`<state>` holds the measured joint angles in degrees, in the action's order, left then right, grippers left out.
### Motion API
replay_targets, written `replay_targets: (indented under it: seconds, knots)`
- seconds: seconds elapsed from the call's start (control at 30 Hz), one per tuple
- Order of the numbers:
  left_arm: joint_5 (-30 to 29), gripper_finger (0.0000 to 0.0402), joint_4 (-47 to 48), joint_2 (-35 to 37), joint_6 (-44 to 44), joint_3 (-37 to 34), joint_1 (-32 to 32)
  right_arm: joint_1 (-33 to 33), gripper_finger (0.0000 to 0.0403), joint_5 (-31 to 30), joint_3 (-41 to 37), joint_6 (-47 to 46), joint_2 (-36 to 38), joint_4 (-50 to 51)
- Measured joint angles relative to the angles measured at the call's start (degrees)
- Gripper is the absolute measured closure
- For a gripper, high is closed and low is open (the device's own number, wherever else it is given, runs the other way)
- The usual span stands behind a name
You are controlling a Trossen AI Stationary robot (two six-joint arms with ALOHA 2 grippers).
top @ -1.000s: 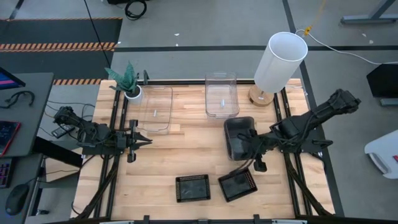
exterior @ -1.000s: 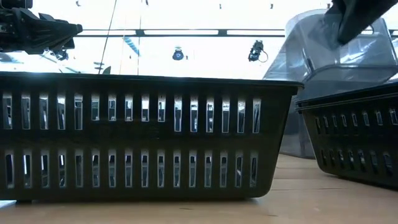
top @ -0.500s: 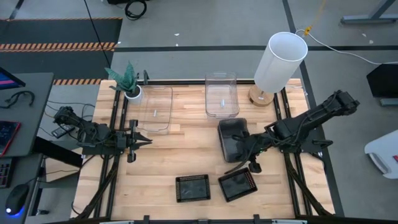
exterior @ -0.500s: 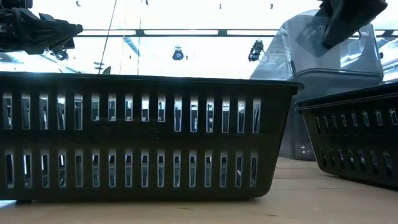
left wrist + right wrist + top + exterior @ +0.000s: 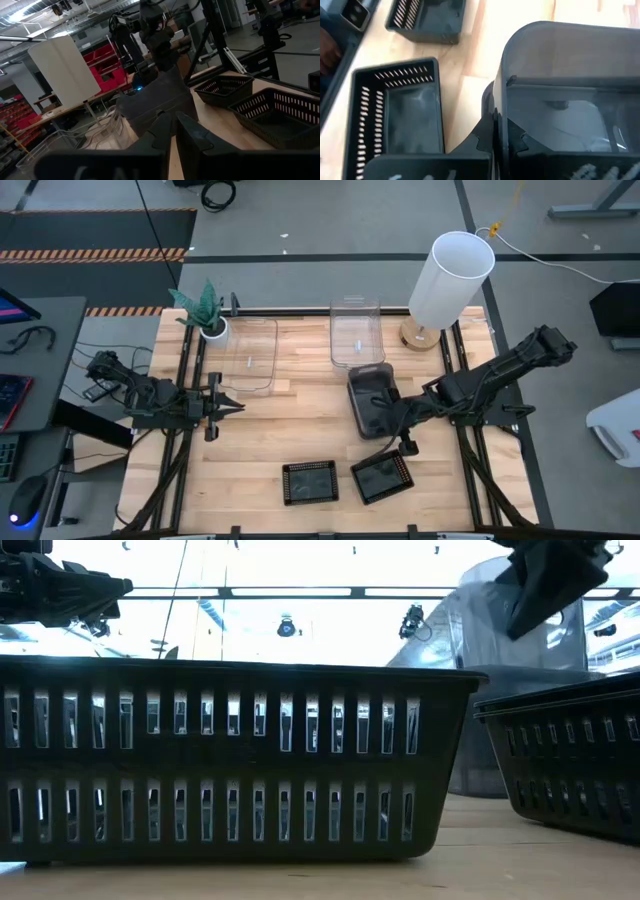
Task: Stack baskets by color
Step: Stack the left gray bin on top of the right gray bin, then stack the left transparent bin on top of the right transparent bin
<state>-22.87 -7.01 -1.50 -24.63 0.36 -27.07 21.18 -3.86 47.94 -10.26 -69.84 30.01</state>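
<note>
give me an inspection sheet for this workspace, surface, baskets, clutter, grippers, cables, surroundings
Surface: pale wooden table, dark frame rails.
Job's things: two clear plastic baskets at the far edge; smoky dark-grey basket held tilted mid-table; two black mesh baskets near the front.
Clutter: white cylindrical lamp; small potted plant.
Grippers: right gripper shut on the grey basket's rim; left gripper shut, holding nothing, at the left.
Cables: yellow and white leads on the floor.
Surroundings: grey floor, striped tape.

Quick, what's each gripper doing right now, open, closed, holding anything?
Left gripper: closed, holding nothing, at the table's left side.
Right gripper: shut on the rim of the smoky dark-grey plastic basket, lifted near the table's middle.
</note>
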Motion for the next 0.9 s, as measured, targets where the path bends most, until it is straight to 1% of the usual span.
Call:
replay_targets:
  seconds: [0.17, 0.33, 0.6, 0.9]
  knots:
    - [0.0, 0.0368, 0.1, 0.0, 0.0, 0.0, 0.0, 0.0, 0.0392, 0.4, 0.0, 0.0, -4.1, 0.4]
    - [0.0, 0.0374, 0.0, 0.0, 0.0, 0.0, 0.0, 0.0, 0.0366, 0.6, 0.3, -4.7, -6.8, -1.4]
    - [0.0, 0.0371, 0.0, 0.0, 0.0, 0.0, 0.0, 0.0, 0.0319, 0.7, 0.2, -10.8, -6.3, -1.5]
    - [0.0, 0.0372, 0.0, 0.0, 0.0, 0.0, 0.0, -0.1, 0.0278, 2.4, 7.7, -13.6, -3.5, 3.2]
